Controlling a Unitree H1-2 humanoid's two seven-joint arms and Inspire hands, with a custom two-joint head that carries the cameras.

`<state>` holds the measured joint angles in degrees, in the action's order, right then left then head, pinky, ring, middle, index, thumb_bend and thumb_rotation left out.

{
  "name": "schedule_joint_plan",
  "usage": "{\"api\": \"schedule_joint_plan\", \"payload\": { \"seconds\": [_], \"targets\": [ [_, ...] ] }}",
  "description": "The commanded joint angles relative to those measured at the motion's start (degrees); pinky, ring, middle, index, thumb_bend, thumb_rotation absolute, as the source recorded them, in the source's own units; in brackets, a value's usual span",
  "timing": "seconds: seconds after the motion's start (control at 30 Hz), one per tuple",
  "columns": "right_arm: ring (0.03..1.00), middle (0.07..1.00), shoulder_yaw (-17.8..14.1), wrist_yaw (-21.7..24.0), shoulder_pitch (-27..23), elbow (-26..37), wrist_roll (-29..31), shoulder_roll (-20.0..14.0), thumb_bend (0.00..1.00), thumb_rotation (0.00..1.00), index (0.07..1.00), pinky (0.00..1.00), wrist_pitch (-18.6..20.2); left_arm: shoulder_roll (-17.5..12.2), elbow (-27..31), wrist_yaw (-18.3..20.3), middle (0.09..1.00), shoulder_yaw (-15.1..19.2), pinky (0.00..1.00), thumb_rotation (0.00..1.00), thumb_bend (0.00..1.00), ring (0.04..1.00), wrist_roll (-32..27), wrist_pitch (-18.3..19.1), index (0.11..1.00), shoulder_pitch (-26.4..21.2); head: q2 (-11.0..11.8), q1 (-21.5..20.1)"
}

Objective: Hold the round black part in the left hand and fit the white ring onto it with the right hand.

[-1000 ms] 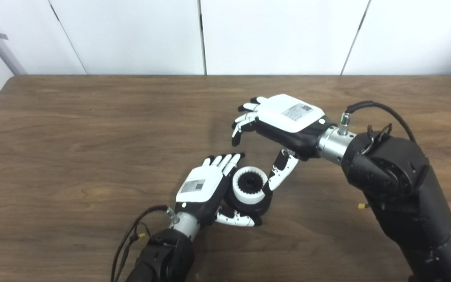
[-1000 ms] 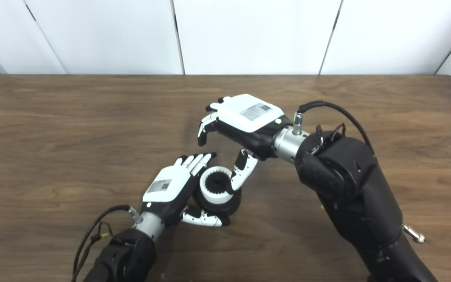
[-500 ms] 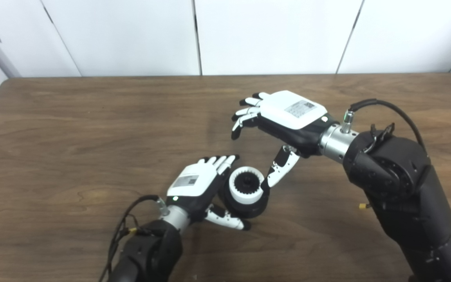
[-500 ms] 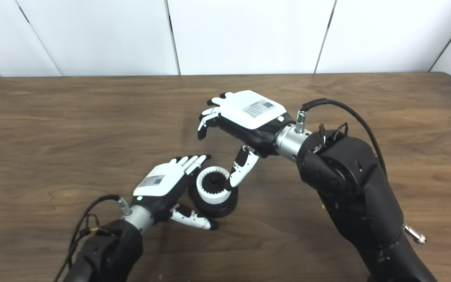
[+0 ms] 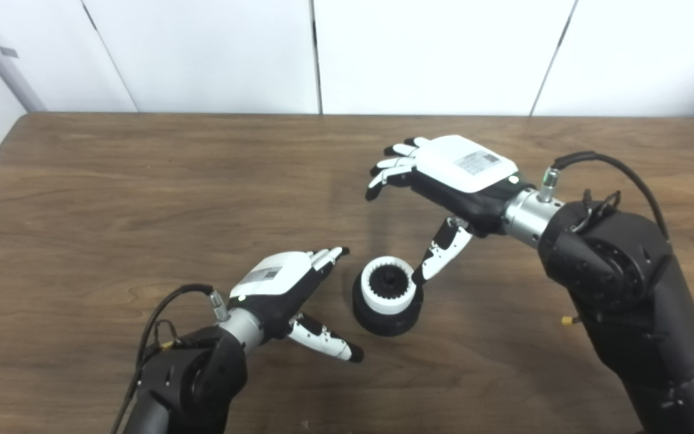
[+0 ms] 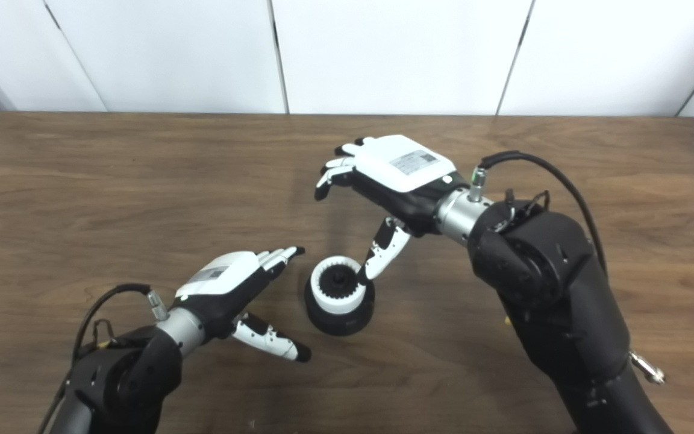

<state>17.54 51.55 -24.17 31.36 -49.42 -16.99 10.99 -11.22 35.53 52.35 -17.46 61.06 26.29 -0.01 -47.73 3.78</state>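
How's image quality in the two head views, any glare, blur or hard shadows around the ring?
Left eye view: even, soft light, only a faint shadow around the round black part; white ring teeth readable though slightly soft. Right eye view: same, no glare on the table; both the left hand and right hand look sharp, no motion blur.

On the wooden table (image 5: pixel 112 199), the round black part (image 5: pixel 387 313) stands with the toothed white ring (image 5: pixel 387 291) seated on top. The left hand (image 5: pixel 284 286) lies open just left of it, apart from it. The right hand (image 5: pixel 455 181) hovers open above, thumb tip at the ring's right edge.
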Motion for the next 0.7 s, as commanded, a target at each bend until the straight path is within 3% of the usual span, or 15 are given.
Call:
{"api": "schedule_joint_plan", "payload": {
  "seconds": [0.0,0.1,0.17,0.3,0.43,0.53,0.67],
  "targets": [
    [0.959,0.881,-1.84,-2.29,-0.70,0.81,1.28,-1.34,1.00,0.27,0.763,1.00,-0.09,-1.17,3.93,-0.23,1.000,2.63,1.00,0.43,1.00,1.000,-0.75,0.26,0.997,0.00,-0.02,0.06],
    [0.957,0.883,-3.28,-2.56,0.63,1.12,2.01,-2.09,1.00,0.31,0.765,1.00,0.54,-1.64,5.75,-1.77,1.000,6.30,1.00,0.47,1.00,1.000,-4.53,-0.04,0.987,1.61,0.41,0.18],
    [0.953,0.881,-6.23,-3.47,3.08,2.24,4.48,-1.93,0.99,0.35,0.766,1.00,2.93,-1.41,6.86,-6.32,0.994,11.38,0.97,0.54,0.98,0.996,-12.59,-1.27,0.977,4.35,0.69,-0.25],
    [0.937,0.881,-12.62,-7.45,9.88,5.77,9.96,-0.58,0.85,0.45,0.788,0.91,7.01,-1.49,6.25,-13.97,1.000,17.85,0.90,0.78,0.85,1.000,-23.59,-4.95,0.996,8.73,0.90,-0.99],
    [0.927,0.901,-16.79,-12.22,16.57,8.31,14.10,0.60,0.69,0.52,0.830,0.83,8.83,-0.72,5.99,-21.44,1.000,21.30,0.91,0.91,0.81,0.989,-29.82,-8.49,1.000,12.51,0.99,-1.45],
    [0.923,0.926,-19.94,-15.50,21.65,9.62,18.14,0.90,0.58,0.65,0.886,0.84,9.69,0.06,6.30,-26.38,1.000,24.17,0.92,0.95,0.76,0.982,-35.25,-11.13,1.000,15.21,1.17,-1.64],
    [0.924,0.944,-24.15,-19.31,27.33,10.53,23.95,1.39,0.52,0.86,0.917,0.85,10.92,0.26,4.83,-31.27,0.999,26.91,0.94,1.00,0.64,0.981,-40.56,-14.18,1.000,17.12,1.45,-2.96]
  ]
}}
